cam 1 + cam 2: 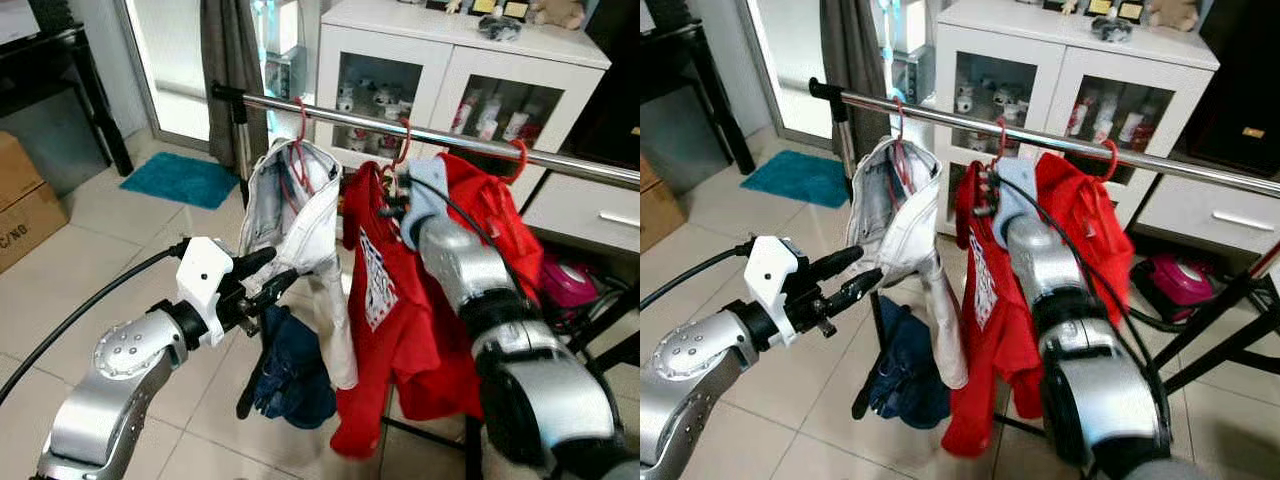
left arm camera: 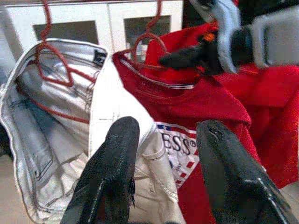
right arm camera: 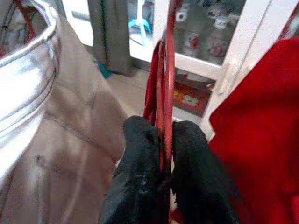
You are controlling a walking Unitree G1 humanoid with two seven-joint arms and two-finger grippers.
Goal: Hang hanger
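The red hanger (image 3: 166,93) carrying the red T-shirt (image 1: 385,330) sits pinched between the 2 black fingers of the right gripper (image 3: 161,154), which are closed on its wire just below the hook. In the head views that hook (image 1: 403,140) curls up against the chrome rail (image 1: 450,140) of the clothes rack, between a white garment (image 1: 300,230) on its own red hanger on the robot's left and another red garment (image 1: 490,215) on the right; whether it already bears on the rail I cannot tell.

The left gripper (image 1: 262,275) hovers with its fingers spread and nothing between them, just in front of the white garment, near the middle of its height. A dark blue garment (image 1: 290,375) hangs lower down, behind it.

To finish the step well, I judge the right gripper should keep the wire clamped until the hook's opening is clearly over the rail, then lower so the hook takes the weight before the fingers part. The shirt's collar should stay clear of the neighbouring hanger, and the left gripper could hold the white garment aside to keep the gap open.

On the T-shirt's chest print, the left wrist view shows the letters "ESS" above a red and white pattern; the rest is hidden. A cardboard box (image 1: 25,205) at the left edge bears partial lettering, which reads "C/NO".
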